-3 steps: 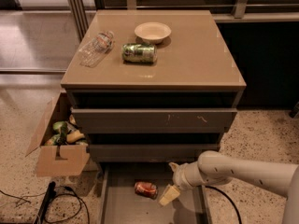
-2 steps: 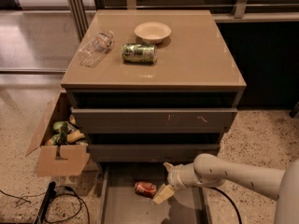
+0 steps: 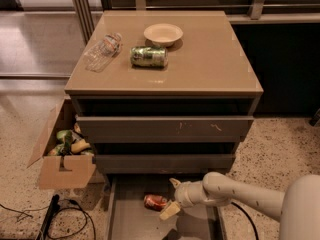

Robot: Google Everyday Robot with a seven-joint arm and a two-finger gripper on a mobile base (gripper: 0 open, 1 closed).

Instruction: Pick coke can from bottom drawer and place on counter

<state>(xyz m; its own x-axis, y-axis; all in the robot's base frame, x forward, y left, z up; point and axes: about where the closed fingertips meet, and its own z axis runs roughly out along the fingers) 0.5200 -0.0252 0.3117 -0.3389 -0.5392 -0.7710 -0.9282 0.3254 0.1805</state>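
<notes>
The coke can (image 3: 154,202) lies on its side on the floor of the open bottom drawer (image 3: 125,224), near its back. My gripper (image 3: 171,198) reaches in from the right at the end of the white arm and sits just right of the can. Its two pale fingers are spread apart, one behind and one in front of the can's right end; they hold nothing. The counter (image 3: 210,64) is the tan top of the cabinet above.
On the counter lie a green can (image 3: 148,56), a white bowl (image 3: 163,34) and a clear plastic bottle (image 3: 102,51). The two upper drawers (image 3: 165,129) are slightly pulled out. A cardboard box (image 3: 62,159) with items stands at the left; cables lie on the floor.
My gripper has moved left along the drawer, closer to the coke can. The can has not moved.
</notes>
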